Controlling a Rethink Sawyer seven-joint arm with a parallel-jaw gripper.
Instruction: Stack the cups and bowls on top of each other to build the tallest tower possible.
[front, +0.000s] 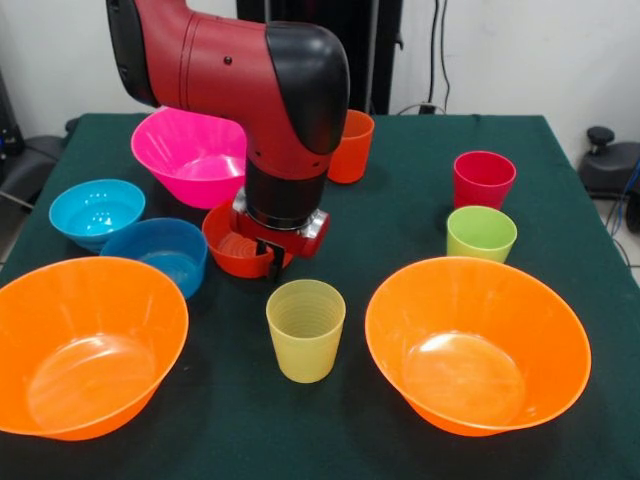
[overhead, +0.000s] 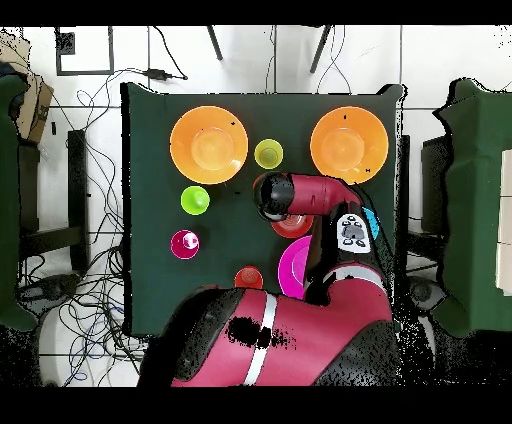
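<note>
My gripper (front: 270, 262) hangs low at the near rim of the small red-orange bowl (front: 228, 245); I cannot see how it stands. The large magenta bowl (front: 190, 155) sits just behind it, with the light blue bowl (front: 95, 210) and the darker blue bowl (front: 160, 255) to the left. Two large orange bowls (front: 85, 345) (front: 478, 345) stand upright at the near corners. The ribbed yellow cup (front: 305, 328) stands between them. The lime green cup (front: 481, 234) and red-pink cup (front: 484, 180) stand at the right. The orange cup (front: 352, 147) is partly hidden behind the arm. Nothing is stacked.
The dark green table (front: 400, 230) bears everything. In the overhead view the arm (overhead: 300, 195) covers part of the red-orange bowl (overhead: 292, 226) and part of the magenta bowl (overhead: 293, 268). Cables lie on the floor around the table.
</note>
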